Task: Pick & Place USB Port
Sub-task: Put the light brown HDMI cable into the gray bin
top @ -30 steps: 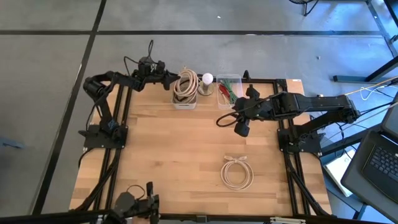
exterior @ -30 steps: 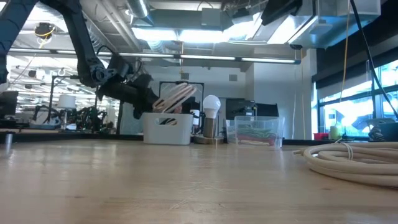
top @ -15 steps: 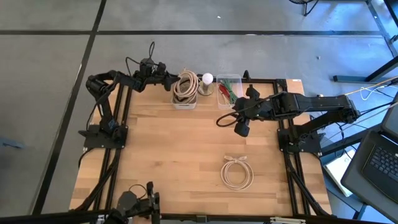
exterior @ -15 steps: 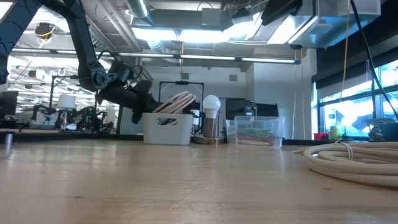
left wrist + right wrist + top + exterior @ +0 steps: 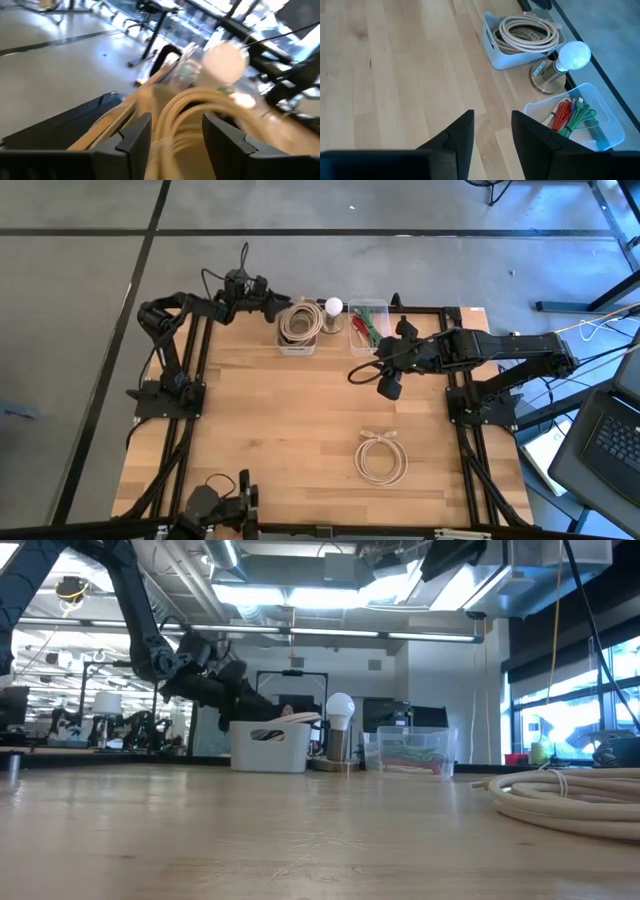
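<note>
A coiled beige USB cable (image 5: pixel 298 323) lies flat inside the white bin (image 5: pixel 297 350) at the table's far edge. Only the top of the coil (image 5: pixel 300 718) shows over the bin's rim in the low view. My left gripper (image 5: pixel 274 307) stands open just left of the bin, pointing nearly level at the coil (image 5: pixel 185 100). A second beige coil (image 5: pixel 381 457) rests on the table near the front right. My right gripper (image 5: pixel 388 388) hangs open, high above the table's right half, with nothing between its fingers (image 5: pixel 460 132). My left gripper's open fingers (image 5: pixel 135 135) stand on either side of the coil's near loops (image 5: pixel 170 125), coming level from the table's left. I cannot tell whether they touch the cable. The coil lies in the bin.
A white bulb on a round base (image 5: pixel 333 307) stands right of the white bin. Beside it is a clear bin (image 5: pixel 370 320) of red and green cables. Bare wood lies between the bins and the second coil (image 5: pixel 570 790).
My left gripper has opened and let go of the coil. The coil stood tilted up out of the white bin before; it has now fallen flat inside it. Neither arm has shifted.
</note>
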`<action>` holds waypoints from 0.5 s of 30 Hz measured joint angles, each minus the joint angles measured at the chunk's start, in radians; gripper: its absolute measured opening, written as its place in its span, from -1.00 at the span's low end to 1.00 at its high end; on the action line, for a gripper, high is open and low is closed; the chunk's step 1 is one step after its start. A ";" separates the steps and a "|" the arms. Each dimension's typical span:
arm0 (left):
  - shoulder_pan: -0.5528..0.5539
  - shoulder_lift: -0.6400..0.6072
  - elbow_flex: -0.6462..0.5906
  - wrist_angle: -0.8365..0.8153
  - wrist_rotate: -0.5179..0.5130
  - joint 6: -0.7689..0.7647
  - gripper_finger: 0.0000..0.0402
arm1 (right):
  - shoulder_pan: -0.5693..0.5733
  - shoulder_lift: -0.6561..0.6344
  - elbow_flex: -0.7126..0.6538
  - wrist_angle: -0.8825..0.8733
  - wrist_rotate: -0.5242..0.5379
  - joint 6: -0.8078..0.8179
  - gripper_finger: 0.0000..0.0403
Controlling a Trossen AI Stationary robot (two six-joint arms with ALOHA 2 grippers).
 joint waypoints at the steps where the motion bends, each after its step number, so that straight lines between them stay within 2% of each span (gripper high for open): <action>1: 0.000 -0.007 0.012 0.000 0.019 -0.016 -0.17 | 0.000 0.000 0.000 -0.003 0.000 0.000 -0.34; 8: -0.015 -0.167 0.086 0.008 0.162 -0.123 -0.17 | 0.000 0.000 0.000 -0.028 -0.002 0.009 -0.34; 12: -0.061 -0.349 0.089 -0.033 0.209 -0.127 -0.17 | 0.000 0.000 0.000 -0.048 -0.002 0.011 -0.34; 15: -0.127 -0.522 0.089 -0.157 0.232 -0.089 -0.16 | 0.000 0.000 0.000 -0.077 -0.002 0.029 -0.34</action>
